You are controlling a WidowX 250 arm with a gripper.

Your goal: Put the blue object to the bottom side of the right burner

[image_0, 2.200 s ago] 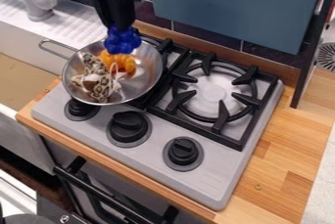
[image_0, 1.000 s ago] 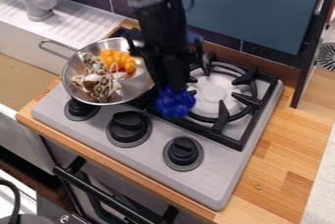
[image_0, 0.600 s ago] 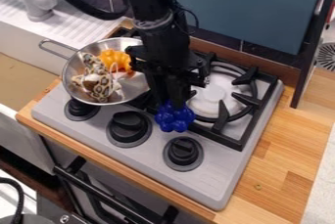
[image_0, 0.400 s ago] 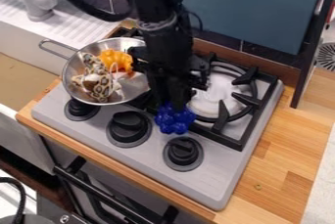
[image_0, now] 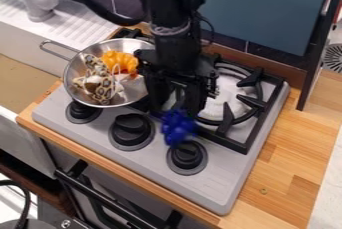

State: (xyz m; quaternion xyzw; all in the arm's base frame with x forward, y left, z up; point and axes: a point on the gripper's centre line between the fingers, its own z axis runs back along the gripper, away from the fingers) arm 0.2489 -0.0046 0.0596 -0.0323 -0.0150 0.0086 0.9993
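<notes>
Over the front left of the right burner, my gripper (image_0: 176, 109) is open, its two fingers spread apart. Just below the fingertips is the blue object (image_0: 178, 128), a blurred, knobbly cluster free of both fingers. It shows at the front edge of the burner grate, right behind the right-hand knob; whether it touches the stove I cannot tell. The right burner (image_0: 224, 98) has a pale round centre inside a black grate, and the arm covers its left part.
A steel pan (image_0: 75, 68) with an orange object (image_0: 121, 61) and a leopard-print item (image_0: 104, 91) stands on the left burner. Black knobs (image_0: 131, 130) line the stove's front. A dark upright panel (image_0: 322, 43) rises at the right.
The gripper came from above the pan to the right burner with the blue object. Its fingers have since opened and let it go, and the object sits slightly lower.
</notes>
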